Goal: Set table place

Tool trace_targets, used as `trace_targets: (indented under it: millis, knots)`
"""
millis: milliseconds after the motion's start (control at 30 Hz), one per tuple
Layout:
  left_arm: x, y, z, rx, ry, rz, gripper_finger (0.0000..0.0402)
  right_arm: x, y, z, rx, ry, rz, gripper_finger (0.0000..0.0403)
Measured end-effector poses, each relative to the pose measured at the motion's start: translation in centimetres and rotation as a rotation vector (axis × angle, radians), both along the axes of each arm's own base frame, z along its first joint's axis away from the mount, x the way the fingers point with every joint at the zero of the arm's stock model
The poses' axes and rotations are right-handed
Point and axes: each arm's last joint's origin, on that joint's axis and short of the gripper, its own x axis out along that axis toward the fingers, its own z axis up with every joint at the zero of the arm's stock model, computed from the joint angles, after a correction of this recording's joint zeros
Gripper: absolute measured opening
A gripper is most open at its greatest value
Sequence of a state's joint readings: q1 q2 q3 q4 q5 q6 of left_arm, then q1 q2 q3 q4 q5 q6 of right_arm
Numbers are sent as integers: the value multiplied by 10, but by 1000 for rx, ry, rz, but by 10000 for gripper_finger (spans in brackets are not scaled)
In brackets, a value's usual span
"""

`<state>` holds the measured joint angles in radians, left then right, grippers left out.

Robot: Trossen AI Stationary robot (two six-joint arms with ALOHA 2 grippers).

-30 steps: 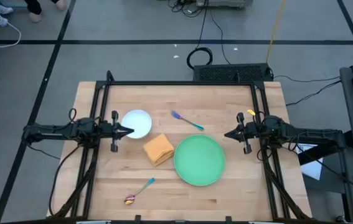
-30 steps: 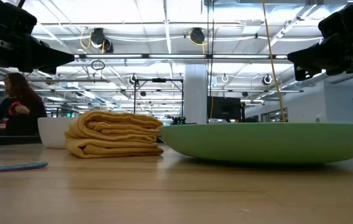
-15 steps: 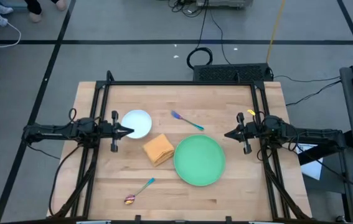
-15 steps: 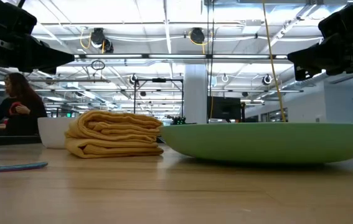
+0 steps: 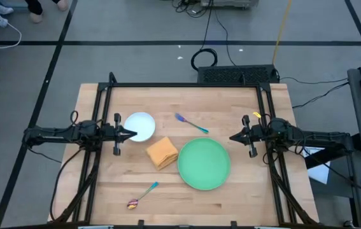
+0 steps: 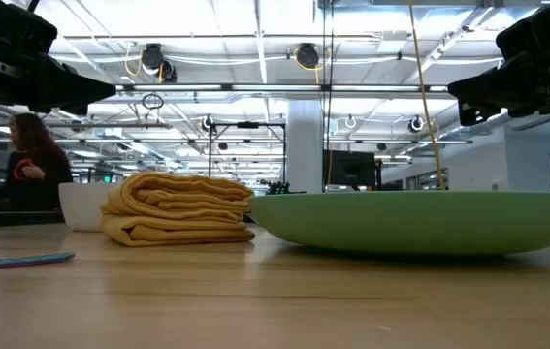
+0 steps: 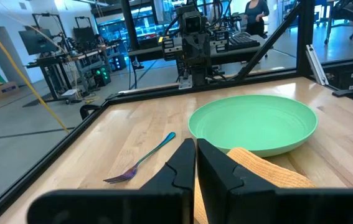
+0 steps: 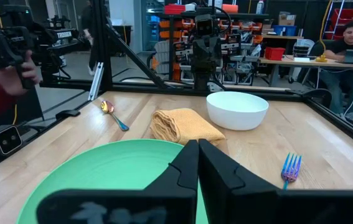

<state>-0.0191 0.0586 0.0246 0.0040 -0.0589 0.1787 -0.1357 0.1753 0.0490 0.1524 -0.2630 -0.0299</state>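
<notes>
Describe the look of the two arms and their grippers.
Both arms are dark, slim and jointed, with black cables looped along them. The left gripper and right gripper each end in two black, wedge-shaped fingers tapering to a point. A black bar crosses each wrist, and a small yellow mark sits by the right arm's wrist.

The wooden table point(image 5: 244, 197) carries five things. A green plate point(image 5: 204, 163) lies near the middle, an orange napkin point(image 5: 162, 152) just beside it, a white bowl point(image 5: 140, 125) further left, a fork point(image 5: 190, 123) behind, and a spoon point(image 5: 141, 195) in front.
</notes>
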Motion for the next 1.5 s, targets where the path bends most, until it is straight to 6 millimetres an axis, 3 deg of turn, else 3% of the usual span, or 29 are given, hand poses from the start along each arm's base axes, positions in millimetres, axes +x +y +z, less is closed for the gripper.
trace_targets:
  millis: [967,1233,1500]
  knots:
    - [0,0,12,-245,-134,-17,21,0,0,4,75,-35,0,0]
    - [-1,0,13,-316,-134,-19,21,0,0,12,257,-90,11,0]
    - [-3,1,31,-394,-99,30,21,0,0,12,156,-103,2,0]
